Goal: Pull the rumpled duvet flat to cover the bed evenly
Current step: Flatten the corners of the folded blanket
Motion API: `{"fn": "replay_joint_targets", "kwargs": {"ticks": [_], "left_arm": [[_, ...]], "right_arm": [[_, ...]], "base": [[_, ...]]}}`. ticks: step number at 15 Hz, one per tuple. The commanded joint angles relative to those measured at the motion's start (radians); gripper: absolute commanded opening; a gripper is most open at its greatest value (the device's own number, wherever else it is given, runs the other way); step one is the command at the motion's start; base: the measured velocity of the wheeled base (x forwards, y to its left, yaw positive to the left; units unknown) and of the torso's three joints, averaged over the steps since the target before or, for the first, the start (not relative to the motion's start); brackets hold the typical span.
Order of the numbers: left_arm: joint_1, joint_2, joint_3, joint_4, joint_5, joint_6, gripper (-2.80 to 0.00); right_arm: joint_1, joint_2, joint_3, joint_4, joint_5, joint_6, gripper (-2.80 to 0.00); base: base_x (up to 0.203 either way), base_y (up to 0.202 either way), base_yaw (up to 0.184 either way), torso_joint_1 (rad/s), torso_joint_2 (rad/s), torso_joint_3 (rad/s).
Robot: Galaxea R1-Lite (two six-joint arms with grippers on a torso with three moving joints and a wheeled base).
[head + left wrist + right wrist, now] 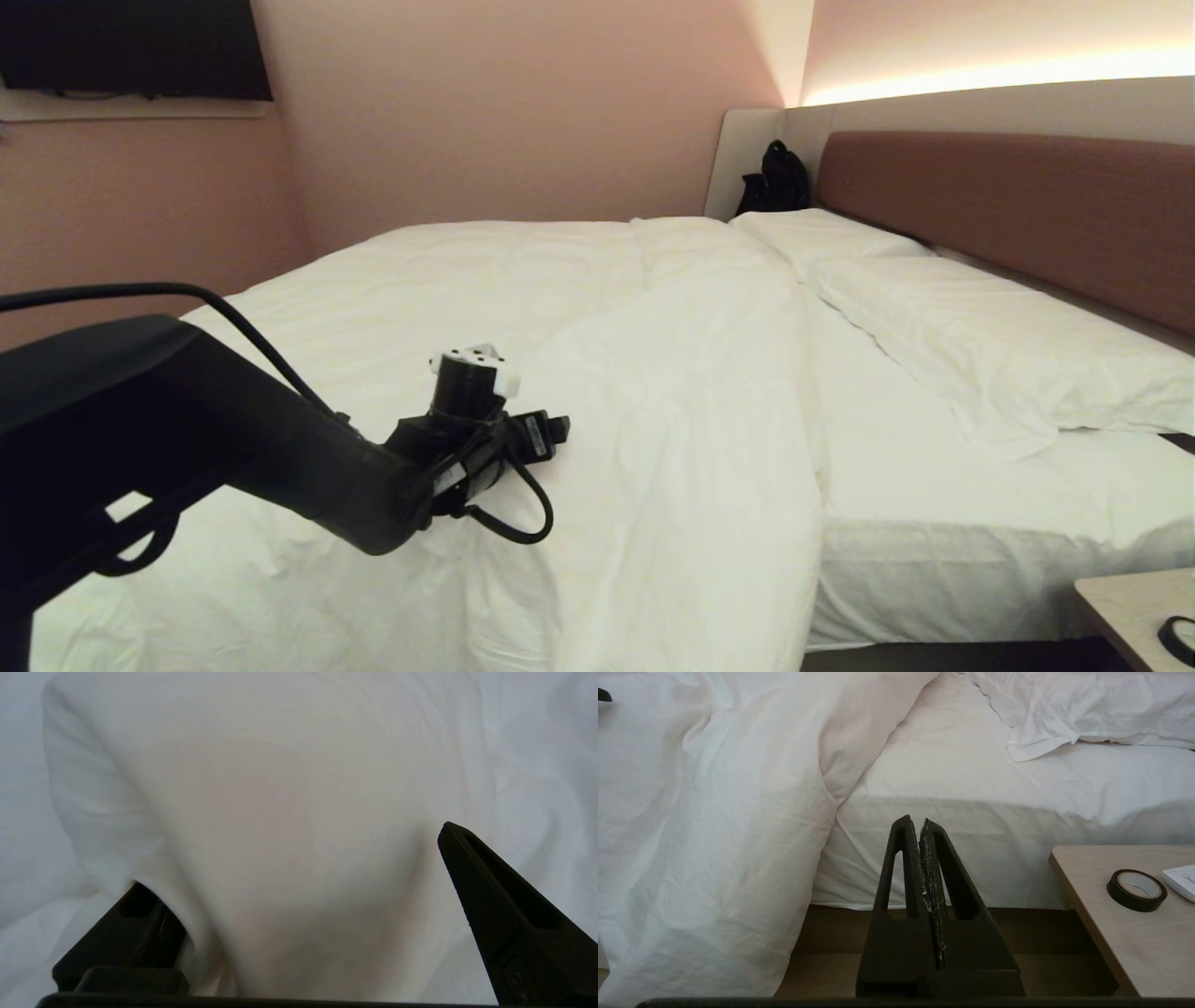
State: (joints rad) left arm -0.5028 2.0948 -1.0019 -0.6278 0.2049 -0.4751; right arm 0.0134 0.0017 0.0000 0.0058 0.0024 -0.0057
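Left arm: big black thing filling the near-left of the head view, reaching out over the bed, wrist pointing down into the bedding.
Left gripper (299, 905): spread wide, nothing pinched yet. One fat ridge of cloth sat right between the fingers (486, 891), bulging over one of them.
Duvet (653, 392): covered the foot and middle of the bed, draped off the near edge, but stopped short of the pillows (980, 327). Top edge ran crooked, leaving a strip of fitted sheet (934, 467) bare.
Bed (1008, 201): headboard off to the right, against the wall.
Right gripper (920, 826): clamped shut on nothing, parked low by the bed's side next to a bedside table (1092, 891) with a tape roll (1136, 890).
Step, my guess: lining up a grab on that fold.
Next: probably squeeze the ridge, then drag toward the pillows. Thick fold, so it'd need a deep bite or it'll slip.
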Motion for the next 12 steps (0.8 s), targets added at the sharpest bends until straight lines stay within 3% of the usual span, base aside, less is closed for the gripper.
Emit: {"fn": "replay_joint_targets", "kwargs": {"ticks": [1,12], "left_arm": [[0.000,0.019,-0.037,0.003,0.001,0.001,0.00],[0.001,0.030,-0.090,0.002,0.001,0.018,0.00]], "right_arm": [[0.000,0.000,0.000,0.000,0.001,-0.002,-2.80],[0.000,0.000,0.000,0.000,0.001,0.000,-2.80]], "base": [[0.000,0.000,0.000,0.000,0.00,0.000],[0.000,0.000,0.000,0.000,0.00,0.000]]}}
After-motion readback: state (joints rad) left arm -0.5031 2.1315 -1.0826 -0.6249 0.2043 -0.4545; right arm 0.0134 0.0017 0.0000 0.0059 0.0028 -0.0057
